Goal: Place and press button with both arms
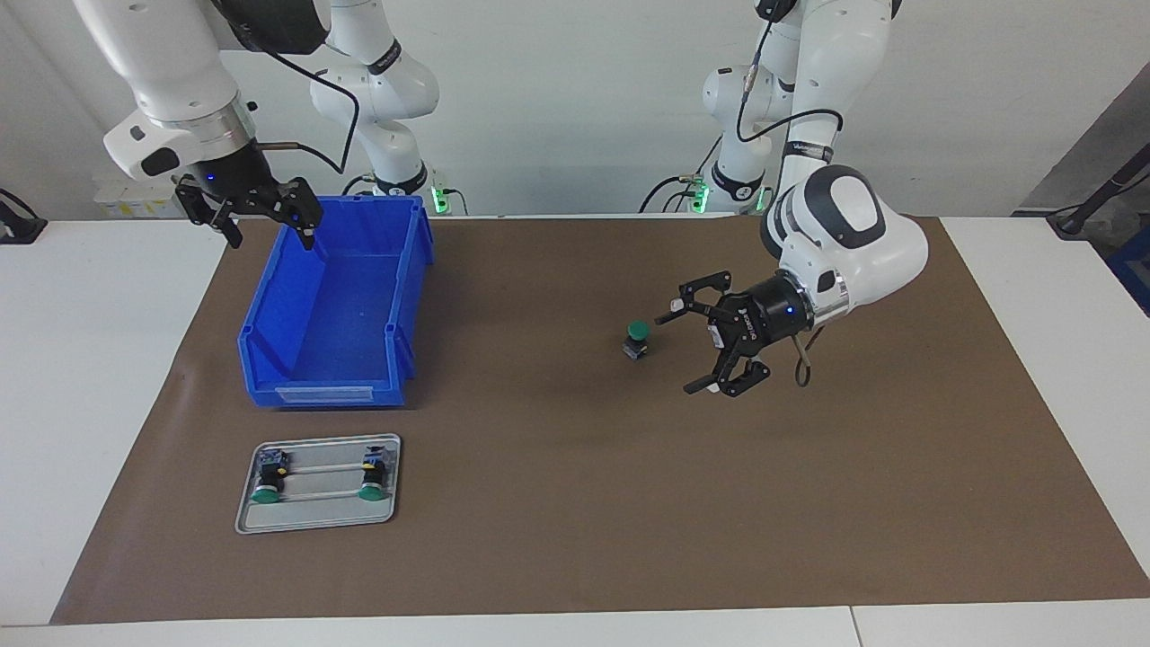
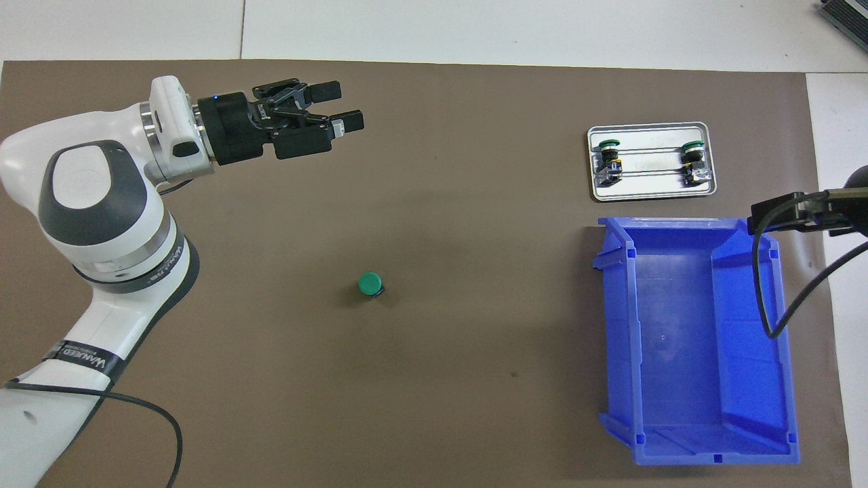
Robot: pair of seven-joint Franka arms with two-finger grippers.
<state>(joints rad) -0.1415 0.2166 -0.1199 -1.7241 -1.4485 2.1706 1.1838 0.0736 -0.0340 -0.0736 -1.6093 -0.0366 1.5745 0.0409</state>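
The button (image 1: pixel 637 339) stands upright on the brown mat (image 1: pixel 575 503), green cap up; it also shows in the overhead view (image 2: pixel 370 284). My left gripper (image 1: pixel 712 339) (image 2: pixel 341 106) is open and empty. It hangs level over the mat, fingers pointing toward the right arm's end, well clear of the button and not touching it. My right gripper (image 1: pixel 260 218) is open and empty, raised over the blue bin's (image 1: pixel 323 392) wall nearest the tray. Only a part of it shows at the edge of the overhead view (image 2: pixel 780 207).
The blue bin (image 2: pixel 678 339) is empty, at the right arm's end of the mat. A small metal tray (image 1: pixel 319 518) (image 2: pixel 651 194) lies farther from the robots than the bin and holds two more green-capped buttons on their sides.
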